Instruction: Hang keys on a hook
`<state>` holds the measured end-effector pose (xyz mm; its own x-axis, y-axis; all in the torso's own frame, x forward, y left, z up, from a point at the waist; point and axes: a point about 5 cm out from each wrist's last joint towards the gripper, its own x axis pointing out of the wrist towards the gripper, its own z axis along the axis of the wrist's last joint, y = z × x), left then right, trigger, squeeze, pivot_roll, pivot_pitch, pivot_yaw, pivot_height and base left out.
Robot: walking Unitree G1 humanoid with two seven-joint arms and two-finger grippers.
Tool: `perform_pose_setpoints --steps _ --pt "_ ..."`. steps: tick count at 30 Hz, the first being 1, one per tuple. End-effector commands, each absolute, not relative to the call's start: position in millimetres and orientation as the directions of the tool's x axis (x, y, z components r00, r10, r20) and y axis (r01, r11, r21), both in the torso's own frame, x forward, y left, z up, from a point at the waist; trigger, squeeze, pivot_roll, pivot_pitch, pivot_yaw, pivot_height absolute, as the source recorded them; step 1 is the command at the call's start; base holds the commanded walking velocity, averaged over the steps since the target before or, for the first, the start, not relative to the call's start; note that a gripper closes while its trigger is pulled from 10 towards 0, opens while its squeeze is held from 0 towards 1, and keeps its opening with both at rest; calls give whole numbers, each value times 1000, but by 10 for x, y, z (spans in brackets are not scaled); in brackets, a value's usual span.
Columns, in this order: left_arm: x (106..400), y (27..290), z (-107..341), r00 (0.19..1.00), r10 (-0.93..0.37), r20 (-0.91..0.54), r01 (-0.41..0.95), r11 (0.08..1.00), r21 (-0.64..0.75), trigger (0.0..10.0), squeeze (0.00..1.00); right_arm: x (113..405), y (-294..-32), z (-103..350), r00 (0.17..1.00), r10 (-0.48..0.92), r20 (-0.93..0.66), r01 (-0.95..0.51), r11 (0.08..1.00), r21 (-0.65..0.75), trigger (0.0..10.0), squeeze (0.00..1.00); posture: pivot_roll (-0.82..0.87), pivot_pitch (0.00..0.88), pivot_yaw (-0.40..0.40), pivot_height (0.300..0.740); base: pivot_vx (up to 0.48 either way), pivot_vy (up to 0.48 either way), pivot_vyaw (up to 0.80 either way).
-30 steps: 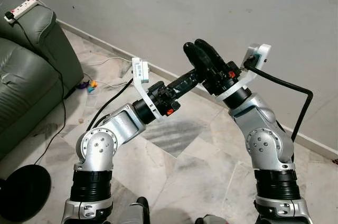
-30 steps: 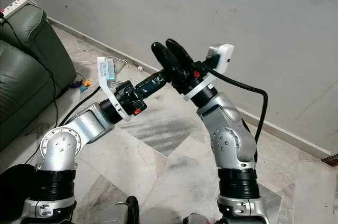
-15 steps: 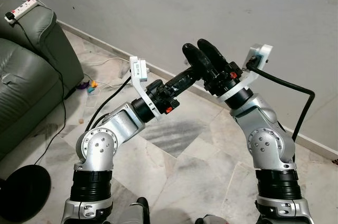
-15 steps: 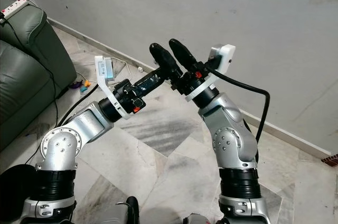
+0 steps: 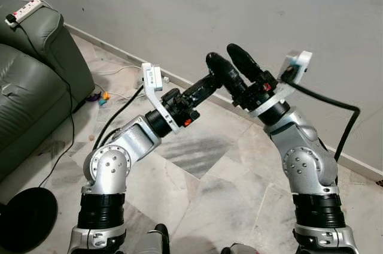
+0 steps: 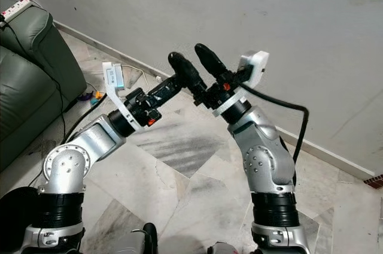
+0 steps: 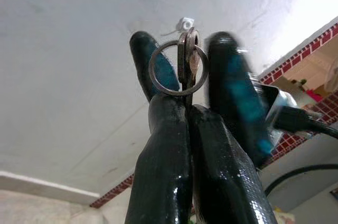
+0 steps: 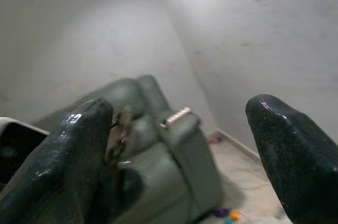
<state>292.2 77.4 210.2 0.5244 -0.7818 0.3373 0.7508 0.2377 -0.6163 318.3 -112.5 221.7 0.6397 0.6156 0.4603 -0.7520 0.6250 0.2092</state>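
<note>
A metal ring with keys [image 7: 178,68] sticks up from the tips of my left gripper [image 7: 186,109], which is shut on it. In the left eye view the left gripper [image 5: 209,81] is raised at chest height, pointing up toward the wall. My right gripper [image 5: 222,54] is open, and its two black fingers [image 7: 231,86] straddle the left fingertips and the keys. The keys [image 8: 119,129] lie close beside one right finger. A small white hook [image 7: 185,23] sits on the grey wall beyond the keys.
A green sofa [image 5: 30,86] stands at the left with a power strip [image 5: 24,9] on its arm. Cables [image 5: 122,95] and small toys lie on the marble floor by the skirting. A black round base [image 5: 27,218] sits at the lower left.
The right gripper's fingers have spread apart from nearly together. The left arm has shifted slightly up and to the left, still holding the keys.
</note>
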Motion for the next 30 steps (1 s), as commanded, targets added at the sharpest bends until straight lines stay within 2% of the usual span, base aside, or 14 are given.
perform_pose_setpoints --steps 1,5,16,19,20,21,24,25,30 --pt "2858 801 2085 517 -792 324 752 240 -614 0 0 3214 -1123 2166 675 599 431 -717 671 191 10000 0 -54 225 44 740 0 0 0" --pt "2779 904 1981 549 -782 293 721 267 -640 0 0 3290 -1184 2123 735 538 412 -644 744 177 10000 0 -44 223 40 740 0 0 0" --pt "2696 1037 1806 616 -758 214 671 364 -646 0 0 3361 -1205 2027 769 503 394 -599 783 169 10000 0 -36 220 31 740 0 0 0" --pt "2730 1086 1748 656 -737 165 654 445 -612 0 0 3355 -1206 1902 788 504 353 -581 799 156 10000 0 -35 221 31 740 0 0 0" --pt "2730 1086 1748 656 -737 165 654 445 -612 0 0 3355 -1206 1902 788 504 353 -581 799 156 10000 0 -35 221 31 740 0 0 0" --pt "2795 1134 1720 702 -700 129 628 524 -576 0 0 3344 -1205 1847 794 508 334 -575 805 143 10000 0 -35 221 31 740 0 0 0" --pt "2858 1188 1712 736 -667 113 602 570 -559 0 0 3334 -1200 1798 799 508 321 -570 810 137 10000 0 -33 223 35 740 0 0 0" --pt "2947 1275 1729 784 -610 115 565 625 -538 0 0 3317 -1188 1731 806 510 301 -563 817 124 10000 0 -34 223 38 740 0 0 0" --pt "3106 1481 1729 881 -464 91 449 762 -467 0 0 3264 -1150 1580 837 492 239 -518 853 56 10000 0 -33 223 39 740 0 0 0"
